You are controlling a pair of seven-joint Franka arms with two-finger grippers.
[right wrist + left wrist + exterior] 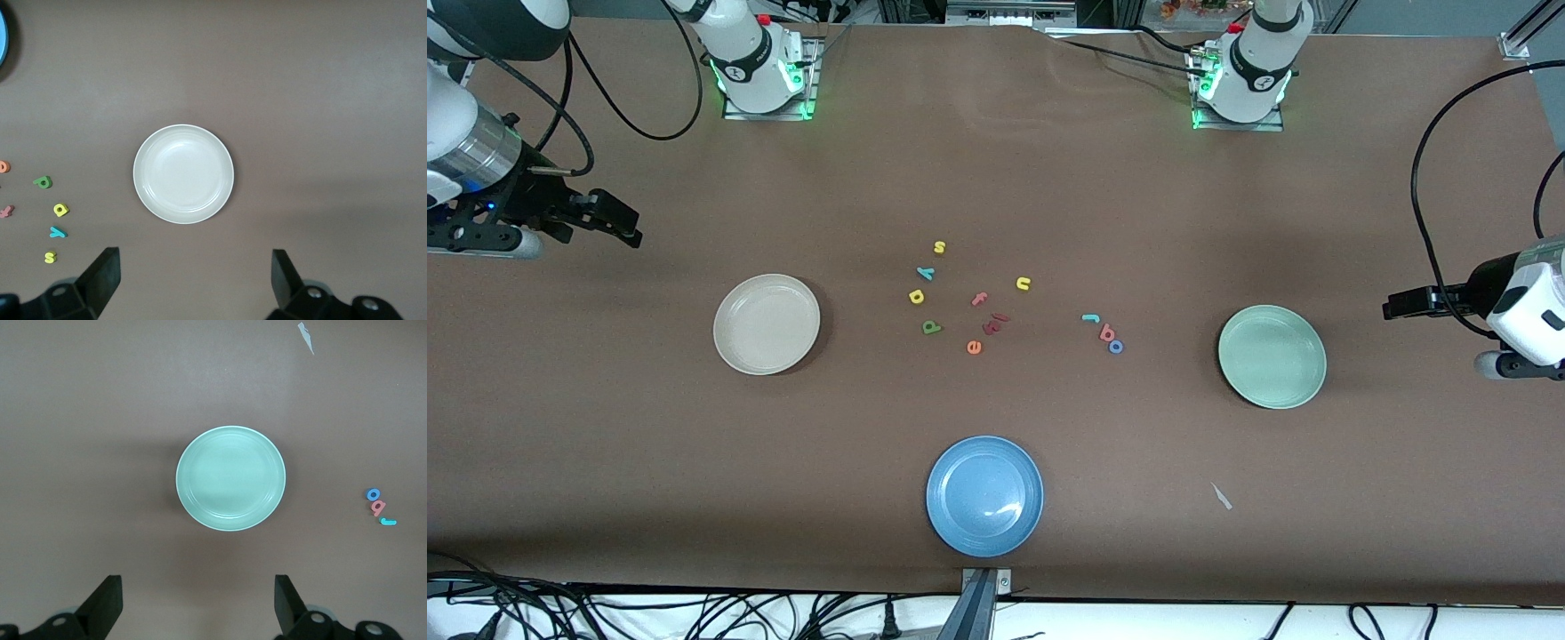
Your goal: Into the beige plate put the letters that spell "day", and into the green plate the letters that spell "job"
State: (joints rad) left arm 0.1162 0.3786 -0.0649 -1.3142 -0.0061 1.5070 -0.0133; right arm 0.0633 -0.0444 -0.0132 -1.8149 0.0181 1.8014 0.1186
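The beige plate and the green plate both lie empty. Between them the letters are scattered. Yellow d, green a and teal y lie toward the beige plate. Teal j, salmon b and blue o sit in a row toward the green plate. My right gripper hangs open over the table's right-arm end. My left gripper hangs open over the left-arm end. Neither holds anything.
A blue plate lies near the front edge. Other letters lie among the task's: yellow s, yellow u, salmon f, orange e, dark red pieces. A white scrap lies nearer the camera than the green plate.
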